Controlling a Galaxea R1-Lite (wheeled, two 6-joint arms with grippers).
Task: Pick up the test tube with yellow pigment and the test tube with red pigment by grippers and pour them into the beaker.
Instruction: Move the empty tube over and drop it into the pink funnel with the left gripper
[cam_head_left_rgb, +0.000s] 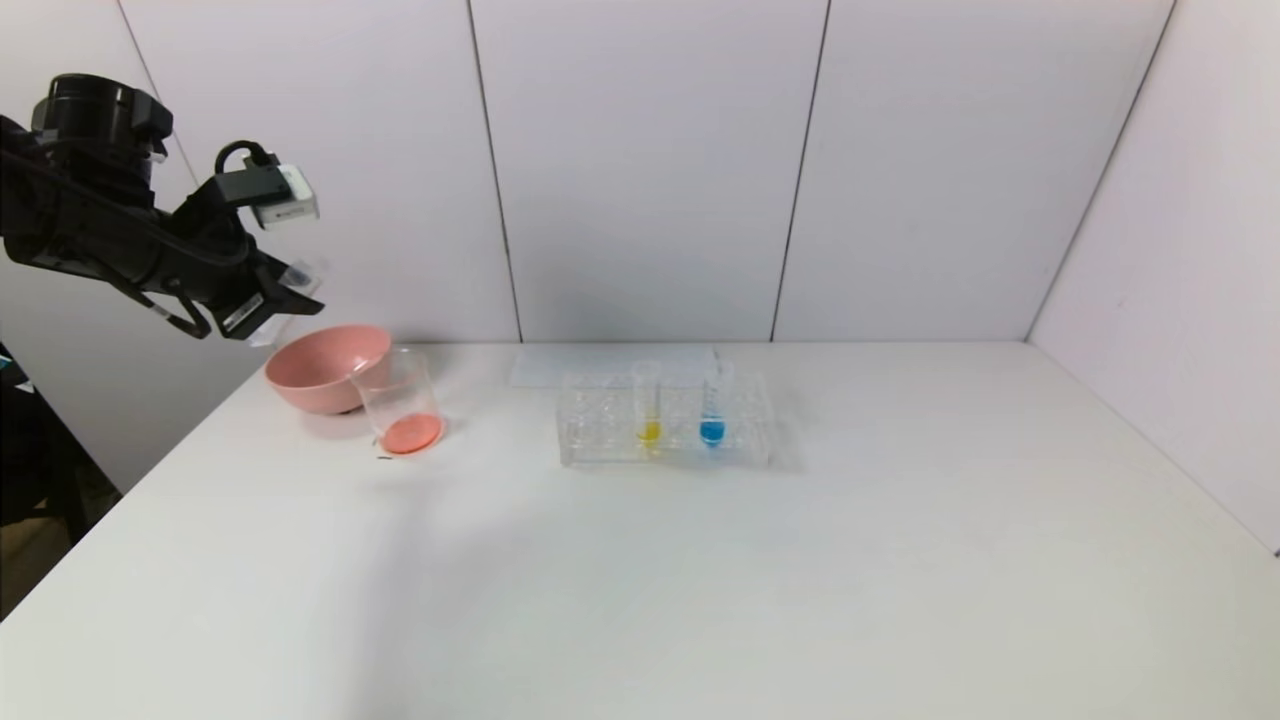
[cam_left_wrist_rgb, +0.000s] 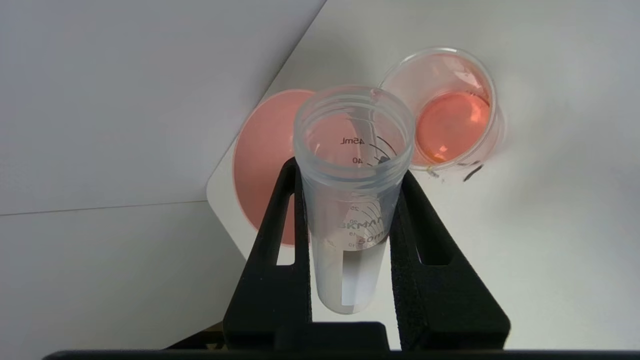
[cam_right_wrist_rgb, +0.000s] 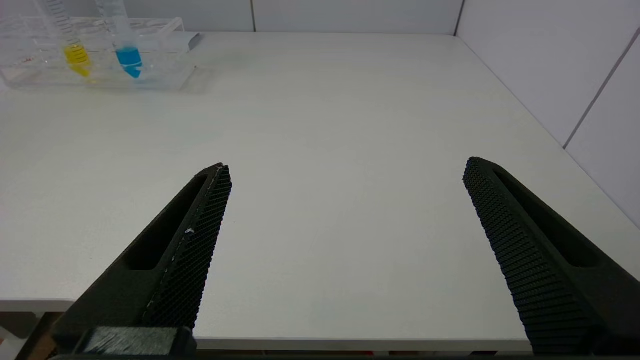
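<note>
Emptied red tube (cam_left_wrist_rgb: 352, 200) clamped in left gripper (cam_left_wrist_rgb: 350, 220) above bowl (cam_left_wrist_rgb: 262, 165).

Beaker (cam_left_wrist_rgb: 450, 107) may be toppled if struck; right gripper (cam_right_wrist_rgb: 345, 220) is held wide, parked.

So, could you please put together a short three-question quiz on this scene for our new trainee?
1. True or false: the left hand grips an emptied tube.
2. Which coloured tubes stand in the rack? A) red and blue B) yellow and blue C) yellow and red
3. Fill in: the beaker holds ____ liquid and stands beside the pink bowl.

Key: 1 true; 2 B, the yellow tube and the blue tube; 3 red-orange. The right hand hangs open over the table.
</note>
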